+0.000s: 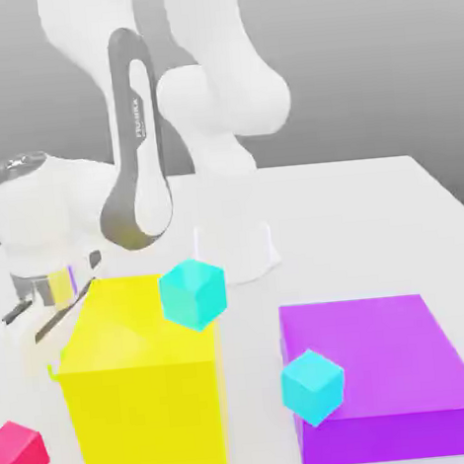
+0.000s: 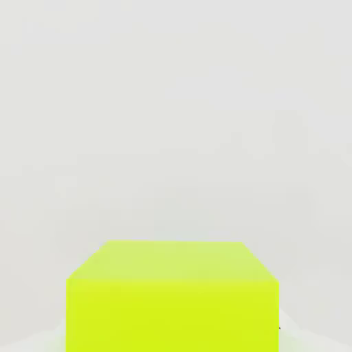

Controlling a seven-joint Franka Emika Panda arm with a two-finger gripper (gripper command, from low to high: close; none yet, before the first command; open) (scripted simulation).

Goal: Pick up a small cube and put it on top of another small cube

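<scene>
On white table (image 1: 373, 214) before grey backdrop, tool (image 1: 49, 336) closed on lime cube (image 2: 172, 295), cyan cube (image 1: 193, 294) nearby.

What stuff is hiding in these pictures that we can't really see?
- Gripper, exterior view: its fingertips go behind the big yellow block.
- Lime cube, hand view: its lower part is cut off by the picture's edge.
- Pink-red cube, exterior view: cut off at the picture's left edge.
- Robot arm, exterior view: top cut off.
</scene>
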